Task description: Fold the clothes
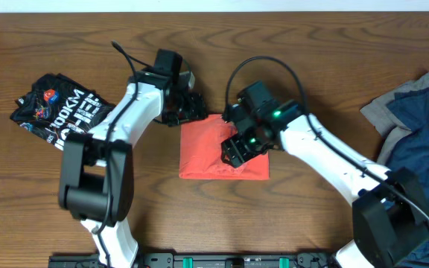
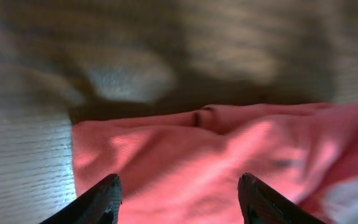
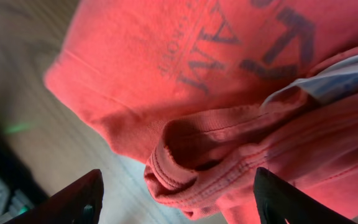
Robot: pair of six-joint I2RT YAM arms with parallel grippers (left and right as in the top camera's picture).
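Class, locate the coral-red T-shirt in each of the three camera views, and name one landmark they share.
Overhead: the folded coral-red cotton T-shirt lies centre frame.
Left wrist: the shirt fills the lower half, blurred.
Right wrist: it fills most of the picture, dark lettering at top.
Shared landmark: the brown wooden table bordering its edge.
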